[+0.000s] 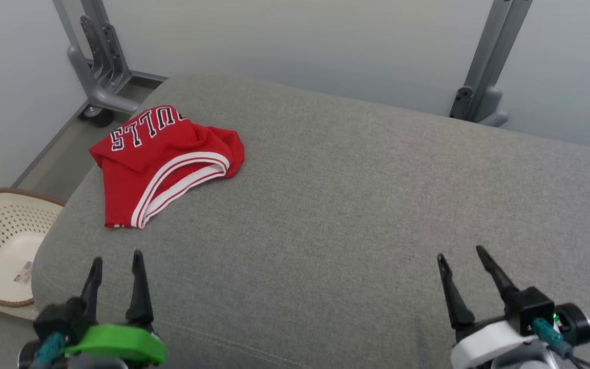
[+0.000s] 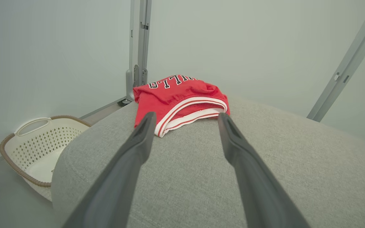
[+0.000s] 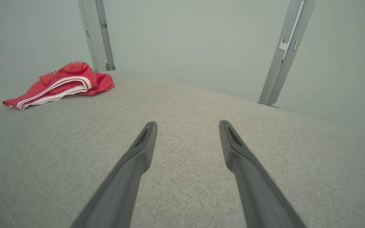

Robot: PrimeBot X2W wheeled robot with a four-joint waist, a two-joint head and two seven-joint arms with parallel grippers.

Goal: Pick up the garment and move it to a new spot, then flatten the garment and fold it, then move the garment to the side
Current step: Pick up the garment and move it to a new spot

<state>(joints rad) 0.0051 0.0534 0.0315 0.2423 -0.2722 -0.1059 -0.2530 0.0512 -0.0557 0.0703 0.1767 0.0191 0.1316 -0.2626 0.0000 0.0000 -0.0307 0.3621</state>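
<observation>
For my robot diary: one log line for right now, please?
red jersey: bunched, far left on grey cushion | left tool: open, empty | right tool: open, empty | pick-up: not begun

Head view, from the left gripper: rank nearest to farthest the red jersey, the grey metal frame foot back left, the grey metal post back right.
1. Red jersey, just ahead on the grey cushion.
2. Grey metal frame foot, behind the jersey, left.
3. Grey metal post, far back right.
</observation>
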